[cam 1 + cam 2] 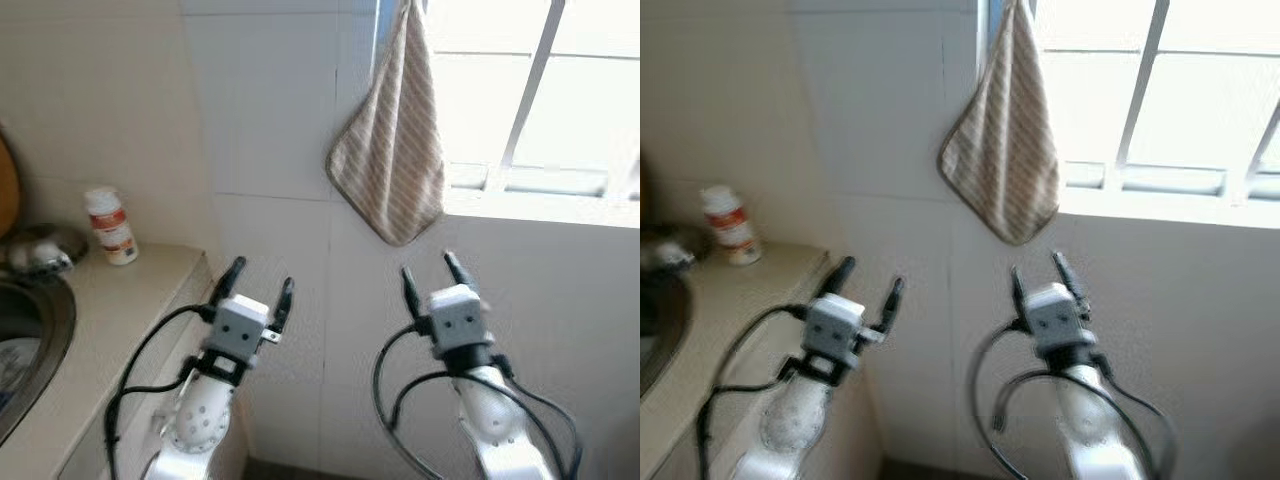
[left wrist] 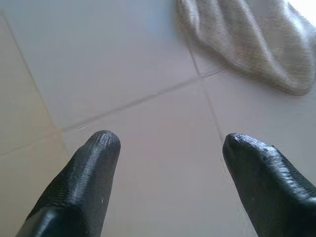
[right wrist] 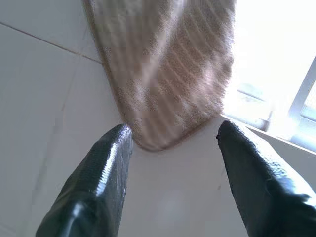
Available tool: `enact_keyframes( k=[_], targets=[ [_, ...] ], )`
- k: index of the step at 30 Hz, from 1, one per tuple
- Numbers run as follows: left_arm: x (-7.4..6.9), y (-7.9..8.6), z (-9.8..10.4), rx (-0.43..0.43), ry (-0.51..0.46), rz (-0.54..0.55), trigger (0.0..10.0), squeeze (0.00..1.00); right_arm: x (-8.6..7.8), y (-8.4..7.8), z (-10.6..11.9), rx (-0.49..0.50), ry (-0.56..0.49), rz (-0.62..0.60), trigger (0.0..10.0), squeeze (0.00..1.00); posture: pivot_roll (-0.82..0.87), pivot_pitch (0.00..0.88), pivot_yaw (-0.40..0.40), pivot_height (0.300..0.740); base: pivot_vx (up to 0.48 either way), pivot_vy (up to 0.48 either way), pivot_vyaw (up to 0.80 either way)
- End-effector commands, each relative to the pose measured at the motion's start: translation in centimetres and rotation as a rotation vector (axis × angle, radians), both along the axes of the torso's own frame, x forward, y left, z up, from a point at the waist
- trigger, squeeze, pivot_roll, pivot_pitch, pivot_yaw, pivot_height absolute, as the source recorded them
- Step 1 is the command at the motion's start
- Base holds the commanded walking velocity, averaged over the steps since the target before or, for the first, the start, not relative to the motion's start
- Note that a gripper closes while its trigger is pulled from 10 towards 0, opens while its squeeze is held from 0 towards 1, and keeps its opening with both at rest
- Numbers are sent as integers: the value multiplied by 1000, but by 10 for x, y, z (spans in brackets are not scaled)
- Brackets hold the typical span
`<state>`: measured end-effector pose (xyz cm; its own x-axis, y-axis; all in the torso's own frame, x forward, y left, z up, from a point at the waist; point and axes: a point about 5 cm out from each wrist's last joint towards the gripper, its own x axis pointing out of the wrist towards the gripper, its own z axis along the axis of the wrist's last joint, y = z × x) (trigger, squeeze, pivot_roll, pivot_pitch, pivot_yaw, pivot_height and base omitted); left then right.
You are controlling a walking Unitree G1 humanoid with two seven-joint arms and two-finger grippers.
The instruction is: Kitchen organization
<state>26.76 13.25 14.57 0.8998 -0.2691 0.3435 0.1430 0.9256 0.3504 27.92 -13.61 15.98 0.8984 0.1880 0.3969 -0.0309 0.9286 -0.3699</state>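
Observation:
A beige striped dish towel (image 1: 392,150) hangs on the white tiled wall beside the window, its lower corner at about my grippers' height. My right gripper (image 1: 430,272) is raised just below that corner, open and holding nothing; in the right wrist view the towel (image 3: 165,69) hangs beyond the fingertips (image 3: 116,143). My left gripper (image 1: 260,280) is open too, raised at the counter's end and facing bare tiles, with the towel (image 2: 252,39) off to one side.
A beige counter (image 1: 110,330) runs along my left with a metal sink (image 1: 45,330) set in it. A small white and red bottle (image 1: 110,227) stands at the counter's back by the wall. A barred window (image 1: 535,90) is at the upper right.

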Motion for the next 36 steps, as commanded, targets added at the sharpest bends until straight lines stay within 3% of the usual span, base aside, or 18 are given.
enact_keyframes(
  k=[1,13,21,26,33,36],
  targets=[
    [0,-4,-1,16,9,-11,10000,0,2,-5,0,-12,9,-16,10000,0,-9,0,25,740,0,-480,-800],
    [-1,-4,-4,7,13,-12,10000,0,4,-3,-4,-26,29,-9,10000,0,-9,0,25,740,0,-467,-800],
    [0,-5,-4,-2,19,-16,10000,0,5,2,-6,-49,39,25,10000,0,-9,0,24,740,0,0,-757],
    [2,-6,-5,-1,22,-13,10000,0,5,12,-14,-116,76,89,10000,0,-15,0,22,740,0,0,0],
    [3,-6,-5,-14,24,-5,10000,0,1,25,-21,-235,91,165,10000,0,-32,0,22,740,0,-410,0],
    [2,-6,-5,-34,23,-5,10000,0,0,25,-21,-237,93,169,10000,0,-35,0,24,740,0,-160,0]
  ],
)
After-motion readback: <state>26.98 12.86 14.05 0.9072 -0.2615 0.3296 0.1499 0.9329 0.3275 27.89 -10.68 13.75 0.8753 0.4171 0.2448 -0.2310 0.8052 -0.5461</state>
